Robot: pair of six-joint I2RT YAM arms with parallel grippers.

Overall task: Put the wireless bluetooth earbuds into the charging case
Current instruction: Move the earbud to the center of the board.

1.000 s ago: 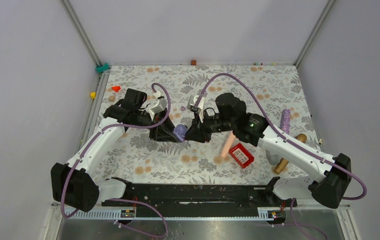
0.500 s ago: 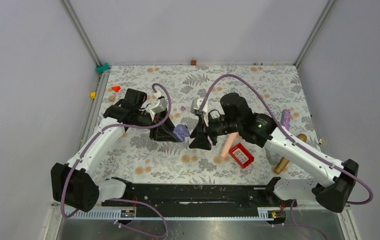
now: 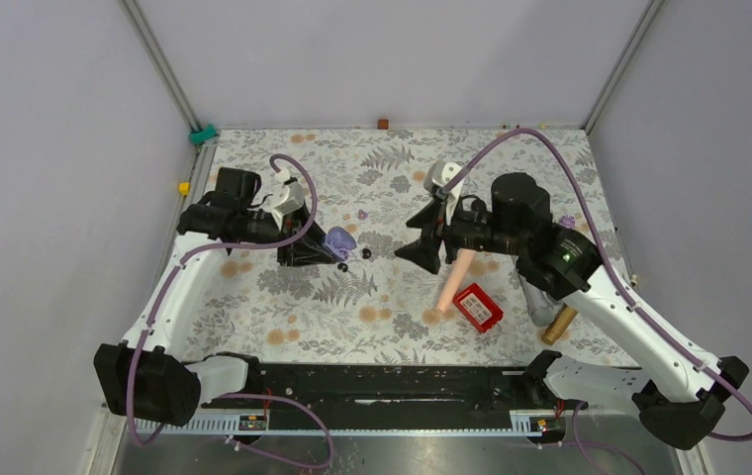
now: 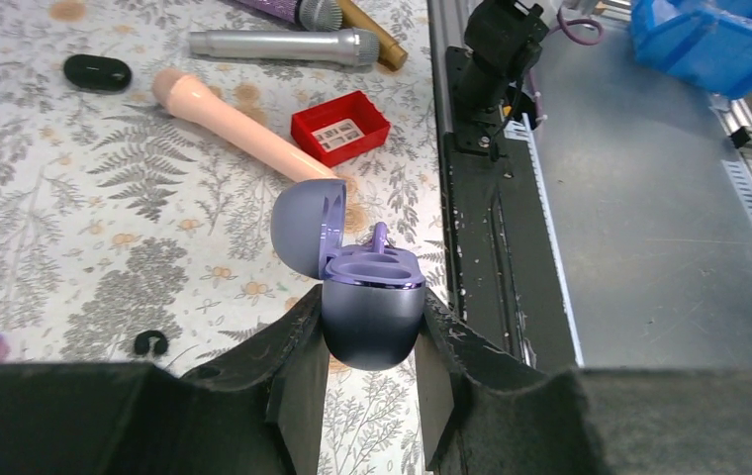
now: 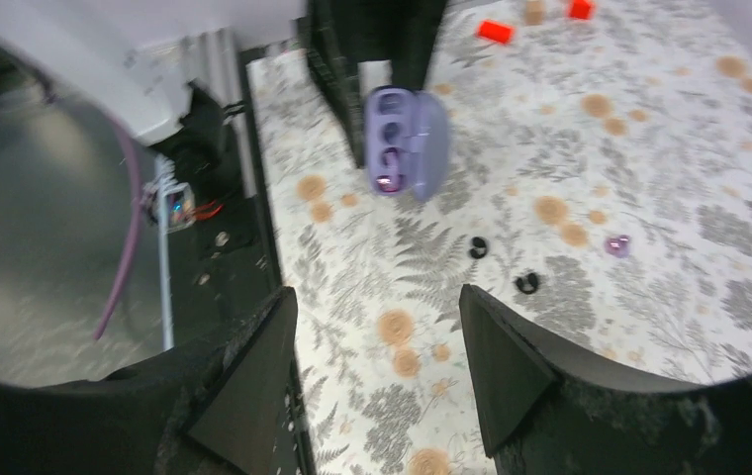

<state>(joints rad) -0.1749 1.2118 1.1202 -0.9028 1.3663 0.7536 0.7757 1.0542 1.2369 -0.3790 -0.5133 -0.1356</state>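
Observation:
My left gripper [image 3: 336, 244] is shut on an open lavender hinged case [image 4: 372, 317] with two moulded sockets, held upright above the table, lid tipped back. It also shows in the right wrist view [image 5: 407, 143]. The glossy black oval charging case [image 4: 97, 72] lies on the table beyond a pink cylinder; I cannot find it in the top view. Two tiny black earbuds [image 3: 343, 267] [image 3: 366, 254] lie on the cloth just right of the left gripper, also in the right wrist view [image 5: 478, 246] [image 5: 525, 284]. My right gripper [image 3: 423, 247] is open, empty, raised right of them.
A pink cylinder [image 3: 448, 282] and a red box [image 3: 478, 307] lie right of centre. A silver microphone [image 4: 283, 44] and a gold rod [image 3: 560, 325] lie at the right. A tiny purple piece [image 3: 362, 214] lies behind the earbuds. A red wedge [image 3: 230, 175] sits far left.
My right gripper has pulled up and to the right, away from the lavender case. My left gripper has drawn back left with the case. The two black earbuds now show on the cloth.

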